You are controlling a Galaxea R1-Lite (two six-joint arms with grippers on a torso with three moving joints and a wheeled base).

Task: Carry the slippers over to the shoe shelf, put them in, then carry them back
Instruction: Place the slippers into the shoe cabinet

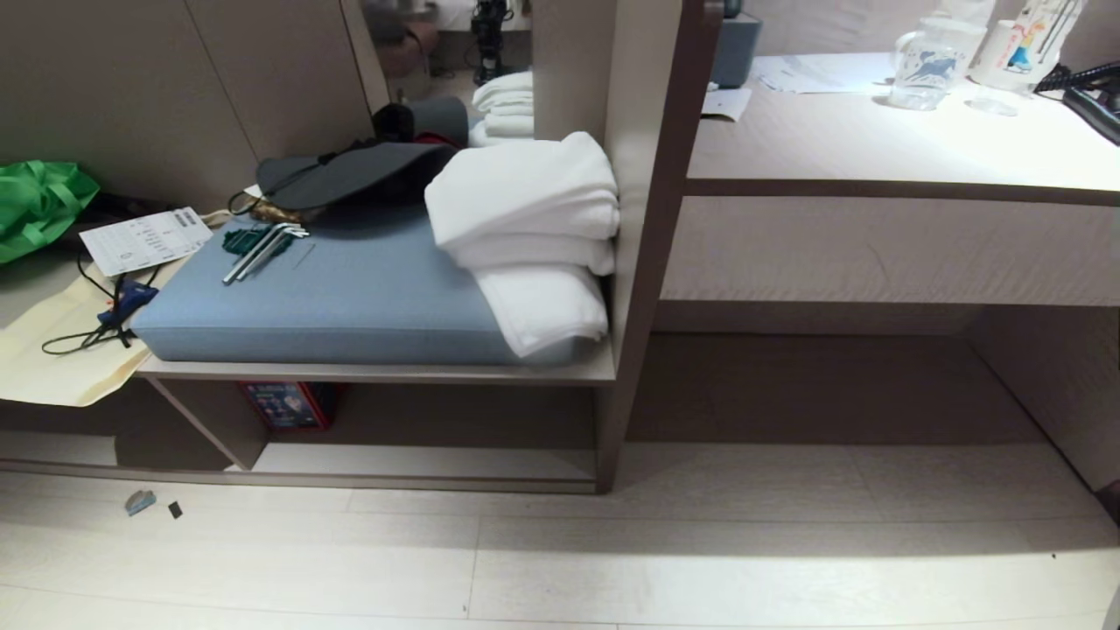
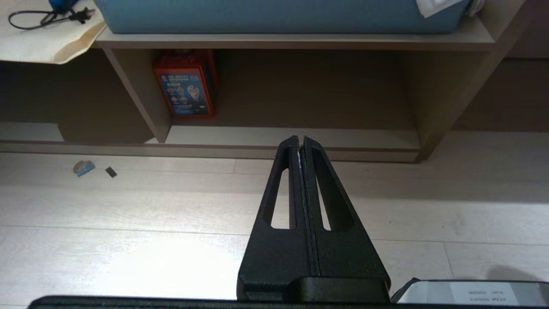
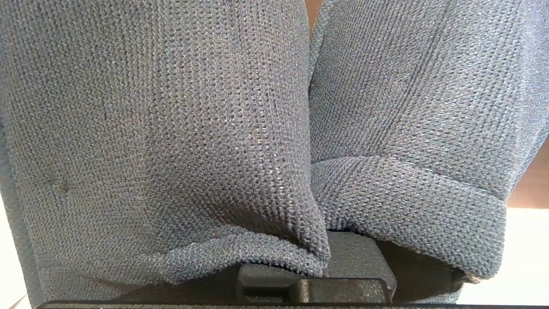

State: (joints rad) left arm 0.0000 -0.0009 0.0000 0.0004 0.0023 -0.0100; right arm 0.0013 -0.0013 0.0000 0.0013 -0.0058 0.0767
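So the shoe shelf (image 1: 420, 461) is that low cubby under the blue cushion (image 1: 350, 297), with a red box (image 2: 187, 84) tucked at the back left. The slippers (image 3: 171, 128) fill the right wrist view side by side, draped over the right gripper (image 3: 339, 253), whose jaws are clamped on them. The left gripper (image 2: 301, 143) hangs above the floor, jaws pressed together, holding nothing.
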